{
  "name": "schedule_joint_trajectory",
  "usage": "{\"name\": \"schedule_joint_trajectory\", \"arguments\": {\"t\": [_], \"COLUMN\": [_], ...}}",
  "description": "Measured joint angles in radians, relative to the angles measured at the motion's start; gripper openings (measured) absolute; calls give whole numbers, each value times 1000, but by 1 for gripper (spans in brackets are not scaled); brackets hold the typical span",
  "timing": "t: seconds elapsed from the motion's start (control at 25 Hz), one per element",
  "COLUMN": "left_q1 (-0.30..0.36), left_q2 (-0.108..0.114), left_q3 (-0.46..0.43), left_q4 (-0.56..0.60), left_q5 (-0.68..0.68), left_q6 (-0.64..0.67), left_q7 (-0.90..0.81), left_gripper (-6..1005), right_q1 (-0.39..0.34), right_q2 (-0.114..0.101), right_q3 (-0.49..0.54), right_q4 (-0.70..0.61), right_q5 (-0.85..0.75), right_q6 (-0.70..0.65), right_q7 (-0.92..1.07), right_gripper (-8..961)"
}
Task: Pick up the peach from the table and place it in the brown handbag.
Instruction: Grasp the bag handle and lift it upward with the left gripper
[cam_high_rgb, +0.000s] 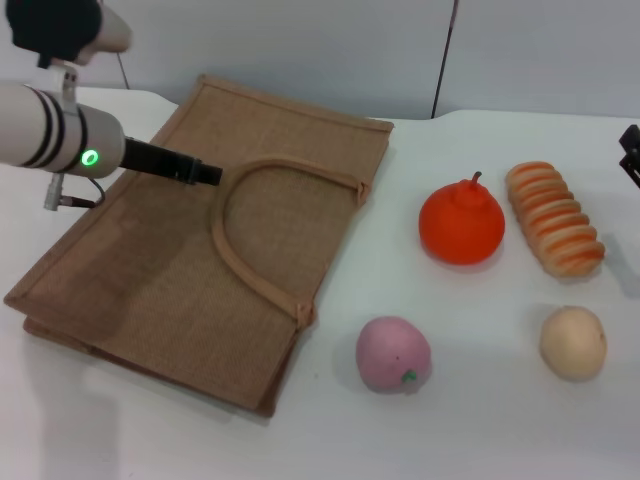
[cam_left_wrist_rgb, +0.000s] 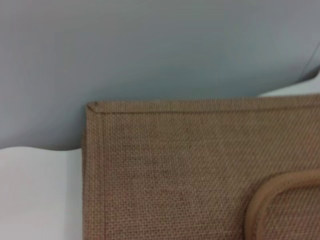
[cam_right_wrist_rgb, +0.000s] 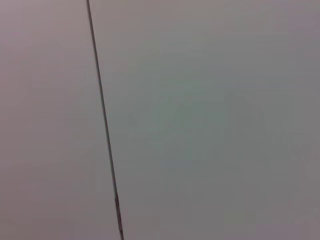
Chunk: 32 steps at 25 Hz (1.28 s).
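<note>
Peach (cam_high_rgb: 393, 353) sits on the counter (cam_high_rgb: 470, 420) beside the brown handbag (cam_high_rgb: 150, 270); left tool (cam_high_rgb: 205, 172) hovers over the bag, its grip unreadable.

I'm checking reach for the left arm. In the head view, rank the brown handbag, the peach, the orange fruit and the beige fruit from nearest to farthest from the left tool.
1. Brown handbag: directly under the left tool.
2. Peach: just off the bag's near right corner.
3. Orange fruit: right of the bag, farther back.
4. Beige fruit: far right, near side.
</note>
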Motion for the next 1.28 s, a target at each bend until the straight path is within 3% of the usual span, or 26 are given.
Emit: {"name": "schedule_joint_trajectory", "arguments": {"t": [0.2,0.4,0.88,1.28], "left_q1": [2,4,8,-10], "left_q2": [0,-2,-2,-2], "left_q3": [126,182,214,216], "left_q4": [-3,-3,-17,-94], "left_q5": [16,6,-51,-59], "left_q6": [65,90,98,187], "left_q7": [-54,-54,-25,17], "left_gripper": [607,608,601,601], "right_q1": [1,2,4,7], "right_q2": [0,0,0,1], "right_q3": [0,0,0,0], "right_q4": [0,0,0,0], "right_q5": [0,0,0,0], "right_q6": [0,0,-2,-3], "right_q7": [0,0,0,1], "right_gripper": [818,818,817,817]}}
